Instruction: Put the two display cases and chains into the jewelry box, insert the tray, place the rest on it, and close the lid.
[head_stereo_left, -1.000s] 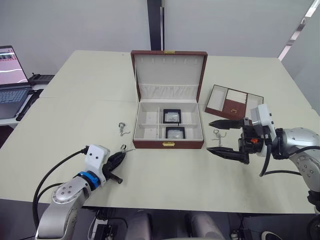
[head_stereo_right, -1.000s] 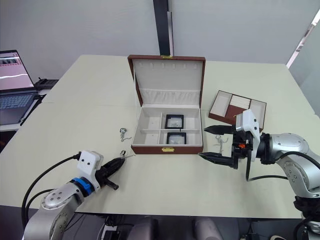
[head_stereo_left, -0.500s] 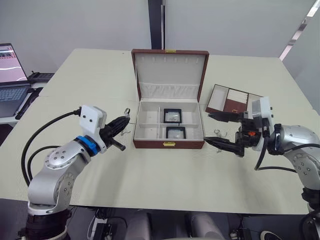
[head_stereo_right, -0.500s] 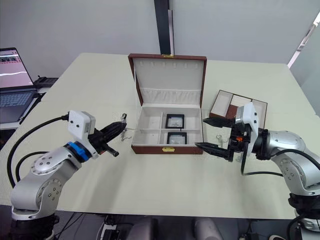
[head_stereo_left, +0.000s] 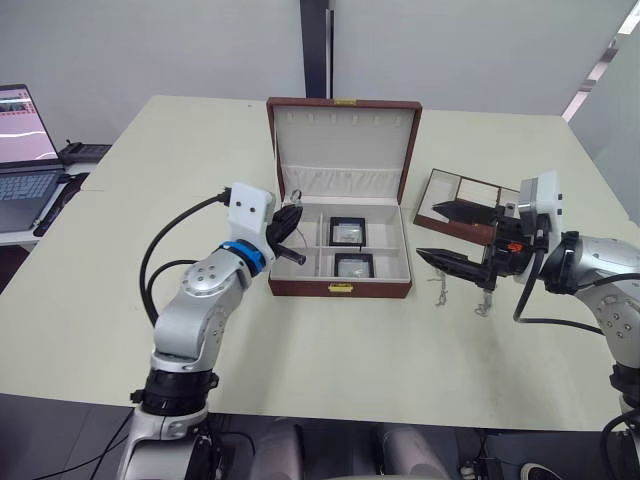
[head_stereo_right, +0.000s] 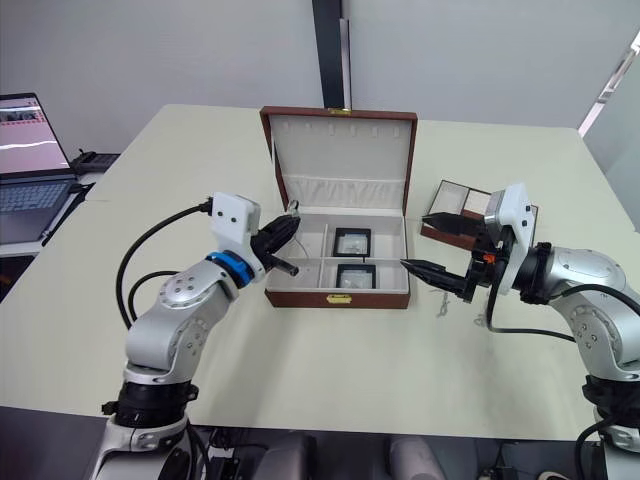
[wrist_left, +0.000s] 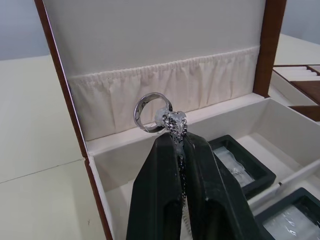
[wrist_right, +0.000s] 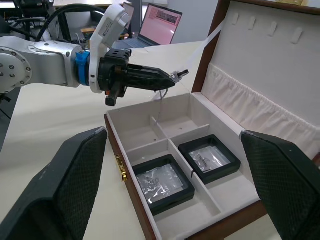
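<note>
The brown jewelry box (head_stereo_left: 340, 288) stands open at mid-table, lid (head_stereo_left: 343, 140) upright. Two black display cases (head_stereo_left: 345, 231) (head_stereo_left: 352, 265) lie in its right-hand compartments. My left gripper (head_stereo_left: 293, 214) hovers over the box's left rear compartment, shut on a chain with a silver ring (wrist_left: 152, 112). My right gripper (head_stereo_left: 441, 236) is open and empty, to the right of the box and above the table. The brown tray (head_stereo_left: 470, 192) lies behind it, partly hidden. Two small chains (head_stereo_left: 438, 290) (head_stereo_left: 482, 303) lie on the table below the right gripper.
A laptop (head_stereo_left: 20, 150) sits on a side table at the far left. Bare tabletop (head_stereo_left: 330, 350) stretches in front of the box and to its left.
My left gripper has carried the chain up from the table's front left to over the box. My right gripper has risen and drawn back toward the tray, uncovering the chains below.
</note>
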